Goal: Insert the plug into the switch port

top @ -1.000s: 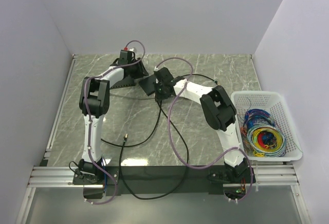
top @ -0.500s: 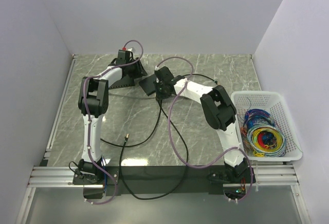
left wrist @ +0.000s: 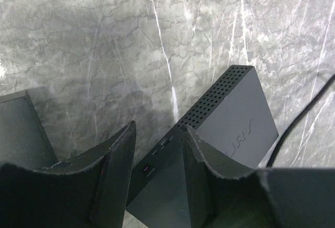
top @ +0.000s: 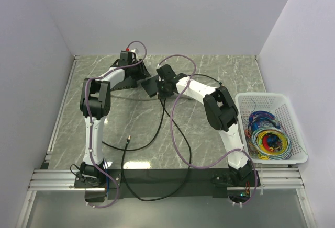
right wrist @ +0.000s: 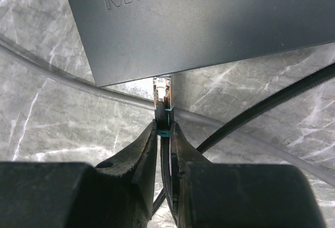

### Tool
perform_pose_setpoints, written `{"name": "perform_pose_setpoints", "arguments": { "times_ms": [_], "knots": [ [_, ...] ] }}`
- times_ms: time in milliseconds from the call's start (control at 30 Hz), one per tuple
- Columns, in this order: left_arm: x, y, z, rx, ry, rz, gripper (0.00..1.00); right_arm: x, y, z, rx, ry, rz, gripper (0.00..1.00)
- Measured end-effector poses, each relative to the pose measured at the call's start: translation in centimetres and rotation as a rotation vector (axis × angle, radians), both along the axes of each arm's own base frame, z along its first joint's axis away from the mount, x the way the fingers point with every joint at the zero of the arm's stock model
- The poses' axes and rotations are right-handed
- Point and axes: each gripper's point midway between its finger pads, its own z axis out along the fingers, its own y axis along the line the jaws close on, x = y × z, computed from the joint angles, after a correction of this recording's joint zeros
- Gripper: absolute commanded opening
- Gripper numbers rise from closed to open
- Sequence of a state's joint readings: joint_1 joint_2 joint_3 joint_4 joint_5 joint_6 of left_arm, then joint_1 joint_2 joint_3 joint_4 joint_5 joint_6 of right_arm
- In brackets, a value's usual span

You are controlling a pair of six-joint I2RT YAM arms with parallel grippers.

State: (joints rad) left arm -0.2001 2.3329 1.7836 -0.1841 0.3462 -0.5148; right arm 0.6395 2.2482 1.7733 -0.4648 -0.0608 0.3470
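The switch (top: 150, 86) is a flat black box near the back middle of the table, tilted up off the marble. In the left wrist view my left gripper (left wrist: 157, 134) has its jaws on either side of one end of the switch (left wrist: 235, 113), not yet closed on it. My right gripper (right wrist: 164, 128) is shut on the plug (right wrist: 163, 94), whose pale gold tip, above a teal band, sits just at the switch's (right wrist: 199, 24) near edge. Whether the tip is inside a socket is hidden. The black cable runs back between the fingers. In the top view the right gripper (top: 163, 89) is right beside the switch.
A white basket (top: 261, 97) of coloured cables stands at the right. A loose gold-tipped cable end (top: 127, 140) lies front left. Black cables (top: 172, 128) and grey-purple arm hoses loop across the middle. A black wedge (top: 121, 84) sits left of the switch.
My right gripper has moved a little back and left, bringing the plug closer to the switch. The left arm has held still.
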Motion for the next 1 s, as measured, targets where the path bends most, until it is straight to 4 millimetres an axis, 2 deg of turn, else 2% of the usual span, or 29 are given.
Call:
{"name": "perform_pose_setpoints", "arguments": {
  "times_ms": [367, 667, 867, 1000],
  "knots": [
    [0.0, -0.2, 0.2, -0.01, -0.006, -0.013, 0.46, 0.3, -0.2, -0.2, -0.015, -0.002, -0.009, 0.0],
    [0.6, -0.3, 0.2, -0.013, -0.016, -0.012, 0.47, 2.3, 0.4, -0.3, -0.001, -0.011, -0.019, 0.0],
    [1.6, -1.0, -0.2, -0.035, -0.026, -0.029, 0.47, 2.3, 0.4, -0.5, 0.005, -0.011, -0.019, 0.0],
    [1.6, -1.1, -0.2, -0.04, -0.027, -0.034, 0.47, 2.1, 0.6, -0.8, 0.013, -0.016, -0.016, 0.0]
  ]
}}
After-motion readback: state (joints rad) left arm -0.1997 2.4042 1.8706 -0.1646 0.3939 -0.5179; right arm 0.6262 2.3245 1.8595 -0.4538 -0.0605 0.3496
